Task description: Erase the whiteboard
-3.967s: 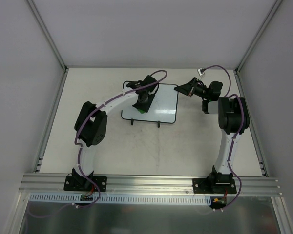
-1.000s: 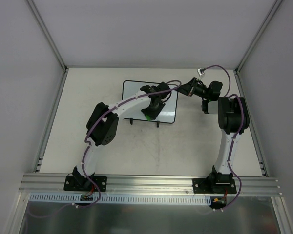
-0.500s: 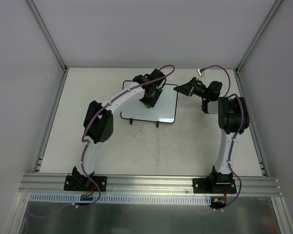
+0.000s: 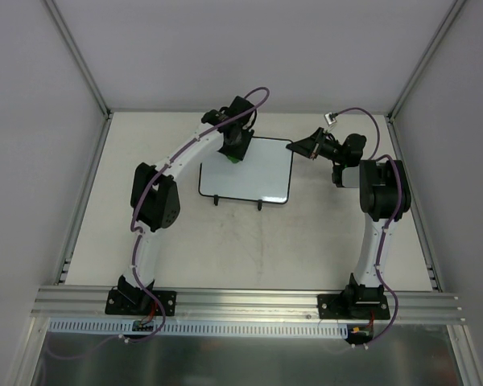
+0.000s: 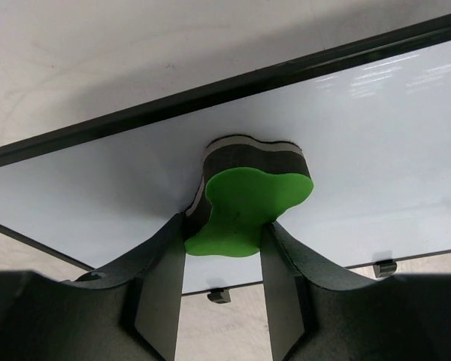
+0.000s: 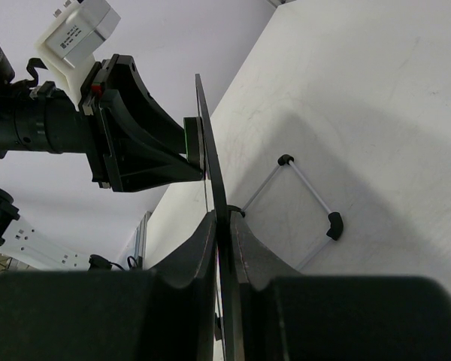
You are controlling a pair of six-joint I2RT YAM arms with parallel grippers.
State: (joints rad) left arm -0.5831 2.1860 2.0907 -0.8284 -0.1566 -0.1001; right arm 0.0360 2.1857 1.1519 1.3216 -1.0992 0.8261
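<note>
The whiteboard sits in the middle of the top view on the bench, with its two small feet on the edge nearest my bases. My left jaws are clamped on a green eraser. Its dark felt face is pressed flat against the board, just under the black frame; from above, that spot is the board's upper left corner. My right jaws are pinched together on the board's rim at the upper right corner, seen edge-on from that wrist, and they steady it. I judge that the wiping stroke is the step in hand. The white surface I can see carries no marks, so the job looks nearly done. The next move calls for a sweep over any part hidden from me, with even pressure and a firm right grip so the board doesn't slide.
</note>
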